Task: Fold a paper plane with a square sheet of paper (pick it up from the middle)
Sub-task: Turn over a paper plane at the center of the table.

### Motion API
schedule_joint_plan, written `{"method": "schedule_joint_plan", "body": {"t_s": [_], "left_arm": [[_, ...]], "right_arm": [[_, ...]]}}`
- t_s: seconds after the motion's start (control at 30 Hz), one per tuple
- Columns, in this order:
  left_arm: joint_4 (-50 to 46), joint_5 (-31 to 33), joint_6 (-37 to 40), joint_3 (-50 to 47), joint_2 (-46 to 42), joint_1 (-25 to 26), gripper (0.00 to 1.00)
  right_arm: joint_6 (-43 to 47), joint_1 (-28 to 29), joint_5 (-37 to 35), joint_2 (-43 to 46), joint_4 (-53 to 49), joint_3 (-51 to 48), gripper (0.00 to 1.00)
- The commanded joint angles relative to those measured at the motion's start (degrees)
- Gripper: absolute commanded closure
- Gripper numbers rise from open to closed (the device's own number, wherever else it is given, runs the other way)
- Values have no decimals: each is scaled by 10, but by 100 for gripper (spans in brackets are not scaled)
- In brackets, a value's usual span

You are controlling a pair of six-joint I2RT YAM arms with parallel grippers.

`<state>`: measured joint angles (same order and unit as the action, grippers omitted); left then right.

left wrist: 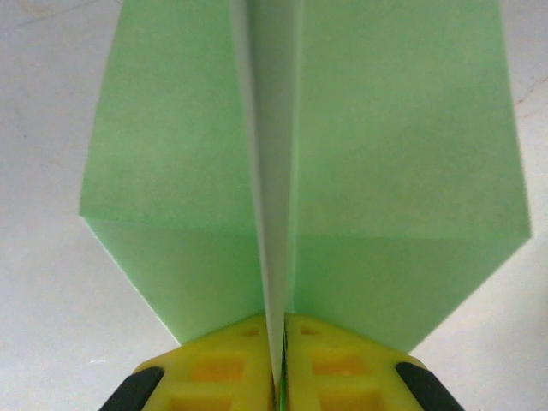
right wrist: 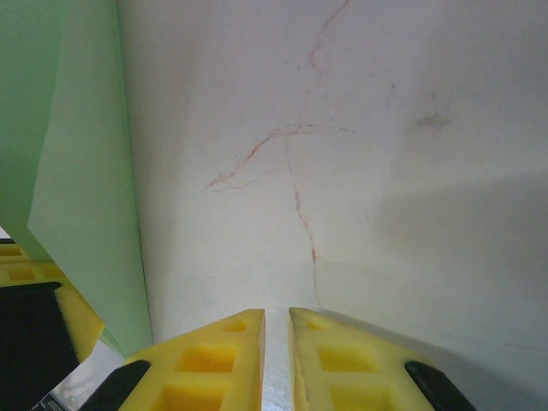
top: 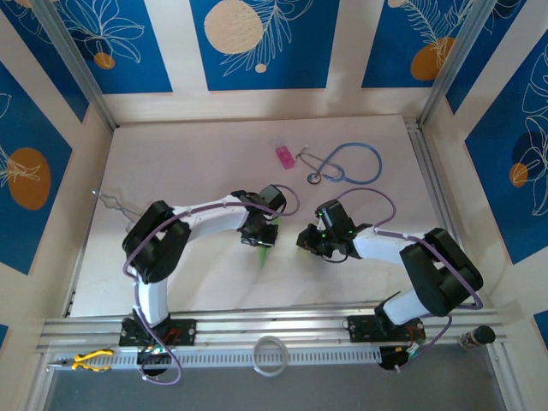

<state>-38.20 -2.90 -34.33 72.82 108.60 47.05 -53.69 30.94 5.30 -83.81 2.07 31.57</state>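
Green paper plane (left wrist: 360,171) sat pinched along its centre crease in the closed jaws of the left gripper (left wrist: 276,364), mid-way across the table (top: 214,154), apparently to keep both wings together, while the right gripper (right wrist: 276,360), jaws nearly touching and empty, hovered just right of it.

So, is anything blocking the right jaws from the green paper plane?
Nothing visible is. The narrow light-green folded paper plane is just beside the right gripper, with bare white table between them. The left gripper already pinches the plane's centre crease in its jaws.
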Motion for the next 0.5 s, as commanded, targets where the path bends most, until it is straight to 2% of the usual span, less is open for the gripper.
{"method": "schedule_joint_plan", "body": {"t_s": [0.0,0.47], "left_arm": [[-6,-4,6,8,7,1,87],[2,-11,12,7,16,4,86]], "right_arm": [[-6,1,3,1,-3,-7,84],[-6,0,5,-5,1,-7,84]]}}
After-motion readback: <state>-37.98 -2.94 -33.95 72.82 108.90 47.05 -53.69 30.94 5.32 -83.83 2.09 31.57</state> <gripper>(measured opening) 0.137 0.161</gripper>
